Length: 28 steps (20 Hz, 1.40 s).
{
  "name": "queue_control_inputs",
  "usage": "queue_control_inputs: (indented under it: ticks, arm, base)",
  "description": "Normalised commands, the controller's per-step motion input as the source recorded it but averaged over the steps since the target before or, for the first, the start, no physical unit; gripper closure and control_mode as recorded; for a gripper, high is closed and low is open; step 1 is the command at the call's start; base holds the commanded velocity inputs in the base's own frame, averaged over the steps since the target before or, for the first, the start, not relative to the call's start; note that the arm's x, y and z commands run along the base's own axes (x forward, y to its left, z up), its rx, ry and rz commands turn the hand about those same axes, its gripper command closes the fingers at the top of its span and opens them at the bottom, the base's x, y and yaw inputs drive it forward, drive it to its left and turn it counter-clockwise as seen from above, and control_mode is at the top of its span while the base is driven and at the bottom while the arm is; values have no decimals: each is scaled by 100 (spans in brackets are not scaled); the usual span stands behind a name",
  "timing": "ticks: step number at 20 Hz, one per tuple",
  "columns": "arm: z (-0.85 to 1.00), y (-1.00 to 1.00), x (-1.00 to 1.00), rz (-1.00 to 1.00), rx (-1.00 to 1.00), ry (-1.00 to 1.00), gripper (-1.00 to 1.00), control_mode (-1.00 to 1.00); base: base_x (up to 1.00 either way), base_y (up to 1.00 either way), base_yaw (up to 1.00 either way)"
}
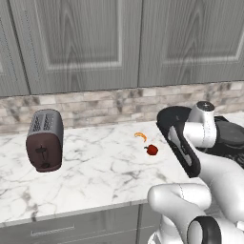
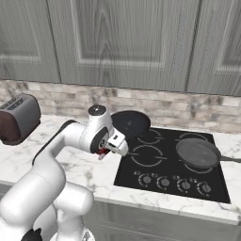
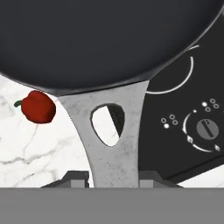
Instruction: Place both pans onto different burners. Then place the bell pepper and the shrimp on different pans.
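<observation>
My gripper (image 3: 114,178) is shut on the grey handle (image 3: 114,144) of the black pan (image 2: 131,123), which hangs above the cooktop's (image 2: 164,179) back-left corner, partly over the counter. The dark grey pan (image 2: 197,153) rests on the front right burner, handle pointing right. The front left burner (image 2: 148,156) and the back left burner (image 2: 151,137) lie bare. On the marble counter left of the cooktop sit the red bell pepper (image 1: 152,149) and, just behind it, the orange shrimp (image 1: 140,137). In the hand view the bell pepper (image 3: 38,106) lies beside the held pan's rim.
A dark toaster (image 1: 45,139) stands on the counter far to the left. A stone backsplash and grey wall cabinets rise behind. Knob dials (image 2: 172,182) line the cooktop's front edge. Open marble (image 1: 100,167) stretches between the toaster and the food.
</observation>
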Motion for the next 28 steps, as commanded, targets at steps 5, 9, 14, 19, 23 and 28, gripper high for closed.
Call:
queue_control_inputs:
  ticks: [5,9,14,19,23,28]
  arm:
    - [-31,-20,13,0,1,6,100,-100]
    - [-37,-24,20,0,1,4,100,-100]
    - [-28,-20,39,0,0,8,100,-100]
    - [-27,-29,39,0,3,9,100,-100]
    - [-14,-38,31,0,7,12,100,-100]
    - [-15,-41,11,0,8,13,100,-100]
  base:
    - [0,0,0]
    - [0,0,0]
    - [0,0,0]
    - [0,0,0]
    - [0,0,0]
    - [0,0,0]
